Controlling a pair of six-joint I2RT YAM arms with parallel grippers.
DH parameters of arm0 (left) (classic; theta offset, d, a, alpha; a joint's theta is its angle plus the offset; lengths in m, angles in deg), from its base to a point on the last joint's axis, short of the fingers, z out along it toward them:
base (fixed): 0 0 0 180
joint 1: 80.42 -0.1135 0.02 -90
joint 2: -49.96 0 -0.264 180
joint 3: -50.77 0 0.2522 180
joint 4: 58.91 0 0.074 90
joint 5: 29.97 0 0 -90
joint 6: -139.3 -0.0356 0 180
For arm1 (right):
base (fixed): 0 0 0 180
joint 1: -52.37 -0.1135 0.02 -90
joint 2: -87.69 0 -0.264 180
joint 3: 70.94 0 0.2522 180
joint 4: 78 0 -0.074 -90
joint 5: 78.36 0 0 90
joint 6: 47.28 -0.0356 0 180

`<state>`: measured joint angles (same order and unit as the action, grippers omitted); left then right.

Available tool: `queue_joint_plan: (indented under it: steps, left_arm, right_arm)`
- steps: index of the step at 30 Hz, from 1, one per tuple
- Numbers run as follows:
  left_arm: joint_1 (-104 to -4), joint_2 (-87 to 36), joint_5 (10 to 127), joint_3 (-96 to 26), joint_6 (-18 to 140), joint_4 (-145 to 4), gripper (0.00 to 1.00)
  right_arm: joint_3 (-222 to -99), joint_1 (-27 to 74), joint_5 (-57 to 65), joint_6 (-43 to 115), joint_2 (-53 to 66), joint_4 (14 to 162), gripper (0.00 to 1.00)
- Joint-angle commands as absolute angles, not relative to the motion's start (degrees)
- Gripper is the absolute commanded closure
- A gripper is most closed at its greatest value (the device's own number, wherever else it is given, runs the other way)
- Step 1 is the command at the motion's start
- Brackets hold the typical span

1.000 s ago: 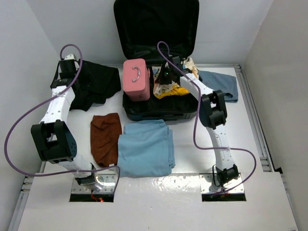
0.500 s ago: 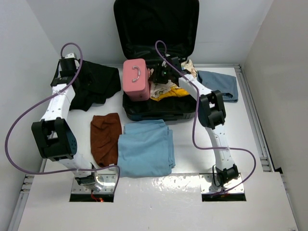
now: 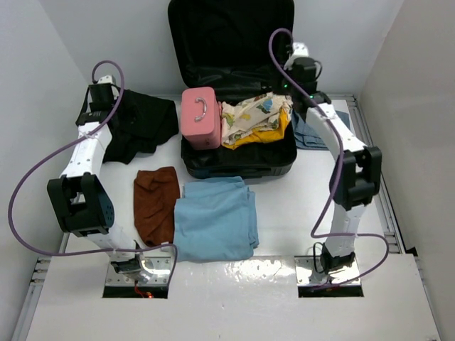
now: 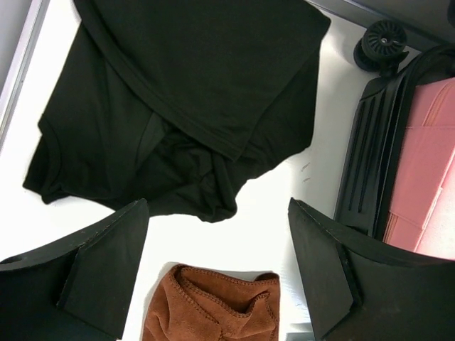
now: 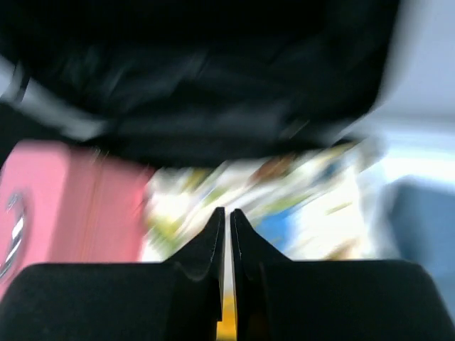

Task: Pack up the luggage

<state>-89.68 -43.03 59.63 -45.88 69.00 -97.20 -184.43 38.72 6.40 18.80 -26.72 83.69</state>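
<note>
Luggage (image 3: 234, 162): 1, lid up | pink case (image 3: 200, 117): 1, inside | left gripper (image 4: 217, 213): spread wide, empty | right gripper (image 5: 227, 217): pressed closed

**Luggage** (image 3: 238, 162): black hard shell, ribbed and faintly shiny, plastic by its look. Its lining is shiny black fabric, and its wheel (image 4: 384, 42) is black plastic.
**Pink case** (image 3: 200, 121): smooth, satin-finished skin, with a bright metallic handle (image 3: 202, 109).
**Printed cloth** (image 3: 252, 117): thin, crumpled fabric.
**Black garment** (image 4: 178, 92), at the desk's far left corner: matt knit with stitched hems.
**Brown cloth** (image 4: 213, 309): napped and suede-like, with overstitched edges.
**Light blue cloth** (image 3: 213, 217): soft and matt.
**Desk** (image 3: 234, 284): white and smooth, glossy along its near edge.
**Left tool** (image 4: 217, 227): fingers (image 4: 106, 270) of matt black plastic.
**Left arm link** (image 3: 85, 153): smooth white casing.
</note>
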Motion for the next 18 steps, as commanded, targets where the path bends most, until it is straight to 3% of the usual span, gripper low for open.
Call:
queue_joint_plan:
  steps: [1, 8, 18]
  left_arm:
    - [-88.51, -42.06, 59.68, -47.1, 67.93, -95.7, 0.16]
    - [-88.51, -43.99, 59.68, -49.03, 67.93, -95.7, 0.16]
    - [-88.51, -46.72, 59.07, -51.58, 67.93, -96.31, 0.16]
  right_arm:
    - [-182.0, 38.57, 17.7, 30.33, -24.72, 89.39, 0.95]
    - [-180.42, 38.31, 28.32, 34.71, -30.16, 91.58, 0.96]
    - [-190.78, 38.66, 27.97, 34.02, -41.58, 81.22, 0.96]
